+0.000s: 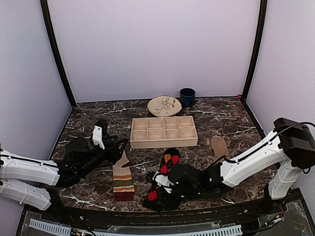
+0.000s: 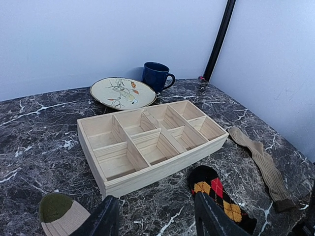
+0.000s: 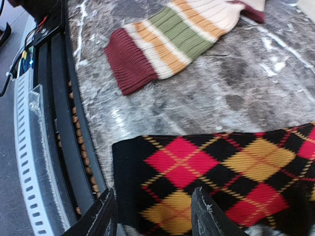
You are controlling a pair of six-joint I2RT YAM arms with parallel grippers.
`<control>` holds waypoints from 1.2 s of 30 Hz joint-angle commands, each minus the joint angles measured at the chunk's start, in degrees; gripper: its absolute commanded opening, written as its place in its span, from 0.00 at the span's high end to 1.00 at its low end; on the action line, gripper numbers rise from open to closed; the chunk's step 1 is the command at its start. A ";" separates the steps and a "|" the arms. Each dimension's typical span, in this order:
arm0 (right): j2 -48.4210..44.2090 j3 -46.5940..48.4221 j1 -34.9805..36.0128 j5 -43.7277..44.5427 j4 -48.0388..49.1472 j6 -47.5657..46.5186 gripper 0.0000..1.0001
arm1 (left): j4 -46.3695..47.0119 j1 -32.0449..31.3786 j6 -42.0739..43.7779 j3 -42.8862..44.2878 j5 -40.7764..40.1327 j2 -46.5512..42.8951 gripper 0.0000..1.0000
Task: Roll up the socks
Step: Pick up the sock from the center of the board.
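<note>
Dark marble tabletop [image 1: 219, 121]. Left hand [image 2: 155, 216] spread, empty; striped sock [image 1: 123, 177] just beside it. Right hand [image 3: 153, 211] spread over argyle sock [image 3: 206, 172] cuff. Tan sock [image 1: 219, 146] lies beyond. Best: pinch cuff edge squarely, roll tight toward toe.

Soft, even light is coming down from above, and the pale walls [image 1: 155, 40] are looking bright. The dark marble table [image 1: 219, 118] is shining a little, and in the right wrist view white glare is spreading over the stone. A thin, soft shadow is lying under the wooden tray [image 1: 163, 143]. In the top view the black corner posts [image 1: 57, 54] are leaning outward near the edges. The fingers [image 2: 104, 219] of the left gripper [image 2: 156, 219] are looking dark and blurry up close. The fingers [image 3: 101, 216] of the right gripper [image 3: 153, 214] are looking fuzzy too, while the argyle sock [image 3: 221, 167] is looking partly blurred.
</note>
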 commanded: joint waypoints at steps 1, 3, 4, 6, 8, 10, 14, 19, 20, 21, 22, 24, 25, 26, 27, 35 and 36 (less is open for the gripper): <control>3.65 5.15 4.85 4.28 -6.55 -1.49 0.48 | -9.09 -0.53 4.09 -0.61 -7.85 -1.76 0.45; 5.48 7.35 6.53 6.70 -9.18 -1.42 0.47 | -9.32 -0.63 4.00 -0.68 -8.14 -2.03 0.45; 6.12 7.77 6.85 7.51 -9.80 -1.24 0.47 | -9.37 -0.70 3.98 -0.76 -8.24 -2.19 0.45; 6.67 8.03 7.20 8.65 -10.19 -1.02 0.46 | -9.37 -0.72 3.99 -0.83 -8.30 -2.37 0.45; 7.01 8.17 7.21 9.82 -10.73 -0.70 0.46 | -9.51 -0.80 4.11 -0.86 -8.35 -2.49 0.45; 7.50 8.62 7.24 11.39 -11.47 -0.61 0.46 | -9.46 -0.80 4.15 -0.85 -8.44 -2.62 0.45; 8.70 9.57 7.24 13.60 -12.87 -0.74 0.47 | -9.16 -0.89 4.13 -1.03 -8.47 -2.54 0.44; 10.45 10.81 7.26 14.71 -14.36 -0.81 0.50 | -8.94 -0.89 4.24 -1.13 -8.70 -2.23 0.45; 10.91 11.01 7.30 15.09 -14.80 -0.73 0.51 | -8.89 -0.89 4.28 -1.14 -8.70 -2.23 0.45; 11.26 11.19 7.26 15.36 -15.17 -0.64 0.51 | -8.85 -0.96 4.29 -1.19 -8.63 -2.29 0.45; 11.61 11.34 7.27 15.69 -15.38 -0.53 0.52 | -8.78 -0.98 4.29 -1.21 -8.63 -2.30 0.44; 12.38 11.80 7.27 16.84 -16.55 -0.32 0.55 | -8.76 -0.98 4.22 -1.21 -8.55 -2.32 0.44; 12.81 12.17 7.22 17.31 -17.16 -0.20 0.57 | -8.76 -0.98 4.21 -1.28 -8.50 -2.32 0.45; 13.23 12.58 7.21 17.77 -17.87 -0.09 0.58 | -8.71 -1.02 4.24 -1.34 -8.55 -2.32 0.45; 13.78 12.90 7.26 18.13 -18.50 -0.08 0.61 | -8.67 -1.06 4.34 -1.42 -8.62 -2.39 0.45; 17.43 14.63 7.30 21.01 -22.02 1.25 0.97 | -7.85 -1.14 4.47 -2.17 -9.06 -2.99 0.45; 17.50 14.68 7.38 21.21 -22.03 1.34 0.99 | -7.85 -1.15 4.53 -2.24 -9.08 -2.98 0.45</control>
